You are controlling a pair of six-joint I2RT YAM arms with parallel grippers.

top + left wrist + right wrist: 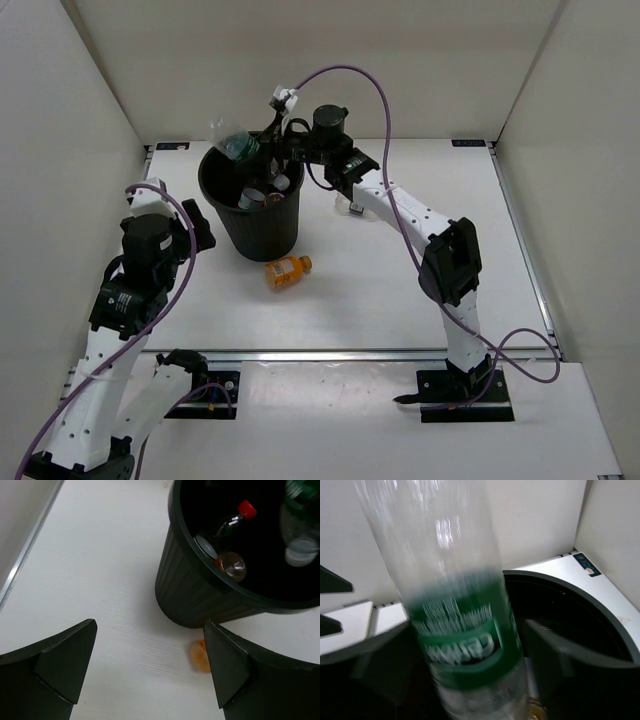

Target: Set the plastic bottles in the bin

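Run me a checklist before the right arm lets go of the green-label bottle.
1. Green-label bottle over the bin: ok. In the left wrist view, its cap end is inside the rim.
2. Right gripper hold on it: cannot tell. The bottle is blurred in the right wrist view.
3. Room in the bin: ok. The red-capped bottle and an orange-filled bottle lie low inside.
4. Left gripper out of the way: ok. It is open, empty and beside the bin.
5. All bottles binned: not ok. One stray orange bottle lies on the table at the bin's near side.
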